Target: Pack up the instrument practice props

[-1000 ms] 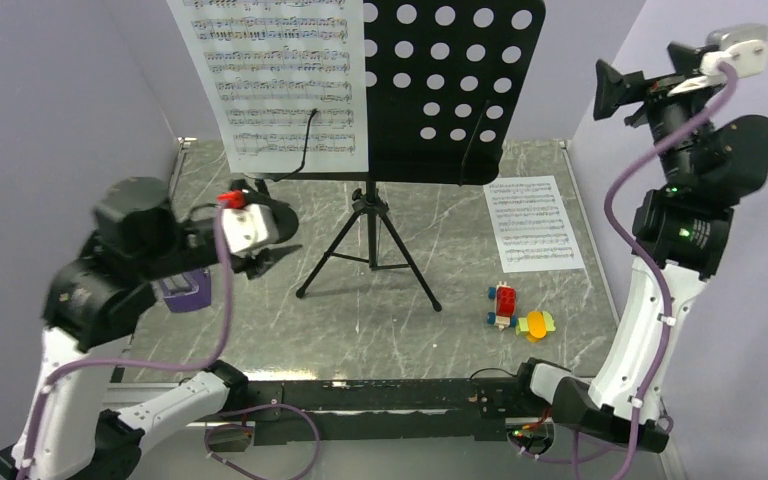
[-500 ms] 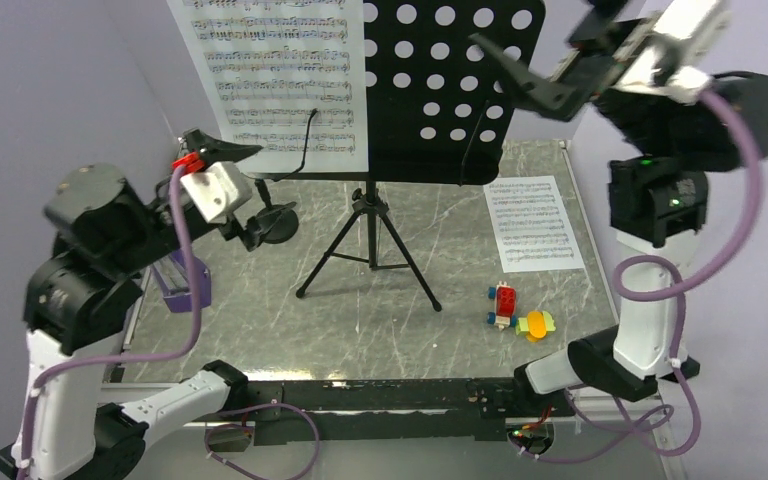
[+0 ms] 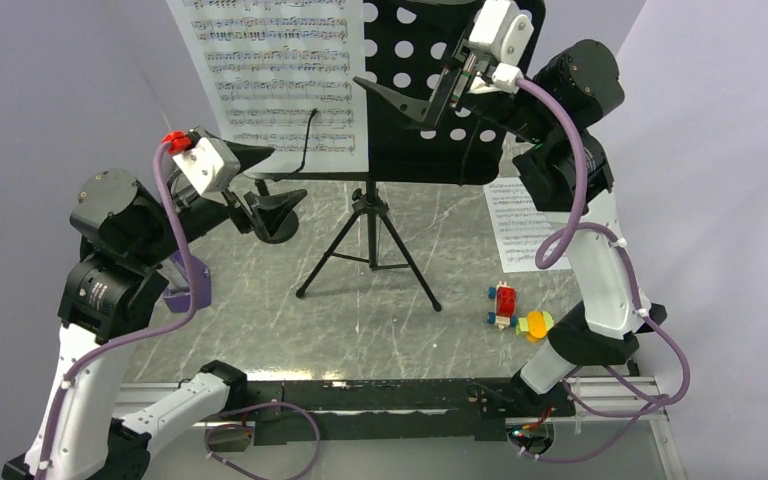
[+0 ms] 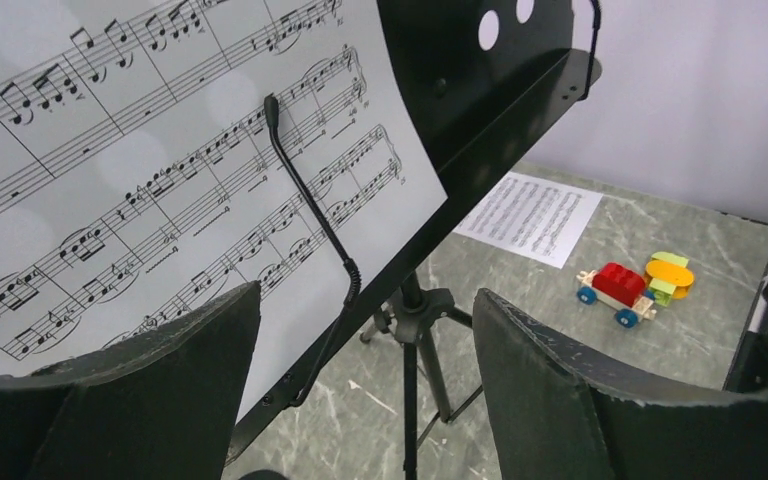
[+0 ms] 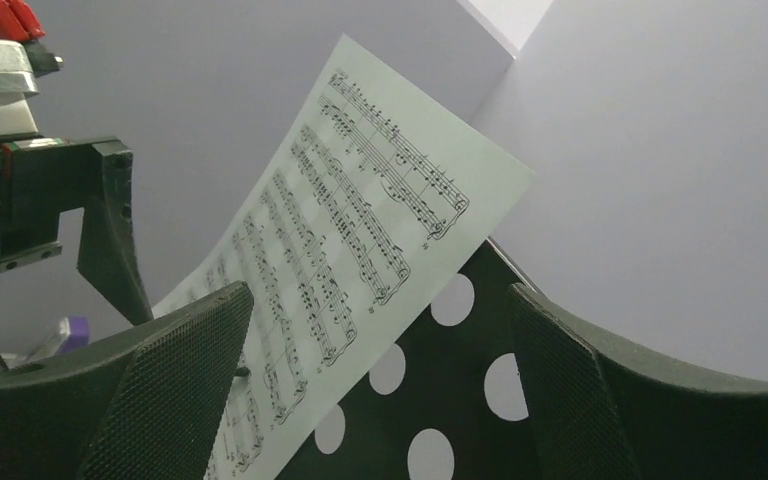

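Toy blocks [image 3: 505, 300] in red, yellow and green are lying at the near right of the marble-patterned table [image 3: 360, 330], while a purple metronome [image 3: 188, 287] is sitting by the left edge, partly hidden behind the left arm [image 3: 110, 265]. Mid-table, the black tripod music stand [image 3: 371, 235] is standing upright on its three spread legs, and a loose sheet-music page [image 3: 532, 222] is lying flat well to its right, near the table's right edge. Higher up, the left gripper [image 4: 365, 300] is hovering just in front of the stand's lower ledge, its jaws gaping wide and holding nothing. It is aiming at the bottom of a second sheet-music page [image 3: 280, 80], which is leaning on the left half of the perforated desk [image 3: 405, 152] with a thin black retaining wire [image 4: 318, 200] lying across it. The right gripper [image 5: 375, 300] is hanging before the desk's upper right part, jaws spread fully and empty, the page's edge showing between its fingers.
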`<state>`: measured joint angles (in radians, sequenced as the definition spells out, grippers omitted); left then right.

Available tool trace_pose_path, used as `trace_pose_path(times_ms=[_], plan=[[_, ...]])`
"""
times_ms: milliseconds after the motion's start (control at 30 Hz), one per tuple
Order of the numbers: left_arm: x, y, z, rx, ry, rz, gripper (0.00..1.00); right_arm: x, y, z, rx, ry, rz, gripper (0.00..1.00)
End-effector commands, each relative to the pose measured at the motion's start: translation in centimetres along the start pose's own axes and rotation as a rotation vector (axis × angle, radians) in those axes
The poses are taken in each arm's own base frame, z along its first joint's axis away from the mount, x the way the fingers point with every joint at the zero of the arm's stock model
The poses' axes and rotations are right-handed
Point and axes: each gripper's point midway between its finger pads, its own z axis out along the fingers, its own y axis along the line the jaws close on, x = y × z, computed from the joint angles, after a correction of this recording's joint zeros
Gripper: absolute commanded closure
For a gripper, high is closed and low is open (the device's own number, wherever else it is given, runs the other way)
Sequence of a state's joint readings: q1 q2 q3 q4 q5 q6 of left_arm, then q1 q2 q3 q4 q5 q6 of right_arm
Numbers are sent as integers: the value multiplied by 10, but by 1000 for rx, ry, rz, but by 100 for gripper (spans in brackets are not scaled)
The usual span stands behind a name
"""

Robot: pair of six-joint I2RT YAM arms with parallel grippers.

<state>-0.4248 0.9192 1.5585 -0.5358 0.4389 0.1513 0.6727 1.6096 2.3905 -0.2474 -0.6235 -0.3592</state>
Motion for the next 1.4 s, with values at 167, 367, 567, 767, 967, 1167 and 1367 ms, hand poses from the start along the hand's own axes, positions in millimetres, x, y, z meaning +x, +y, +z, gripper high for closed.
trace_pose_path(times_ms=[167,367,567,767,967,1167,1367], plan=[[-18,-1,9,81,-70,-65,19,-30,-22,4,107,-104,-87,1],[-15,-8,20,150,-83,-122,19,-26,-22,6,112,-107,-92,1],[-9,-5,30,158,-97,-194,21,-20,-22,12,102,-109,-94,1],[-11,-9,35,212,-116,-207,25,-13,-24,21,101,-120,-76,1],[-11,-13,36,245,-116,-213,27,-7,-25,26,108,-114,-82,1],[-6,-22,34,293,-111,-215,32,-1,-27,31,122,-110,-82,1],[-5,-27,30,320,-115,-176,38,-2,-17,36,96,-111,-102,1]])
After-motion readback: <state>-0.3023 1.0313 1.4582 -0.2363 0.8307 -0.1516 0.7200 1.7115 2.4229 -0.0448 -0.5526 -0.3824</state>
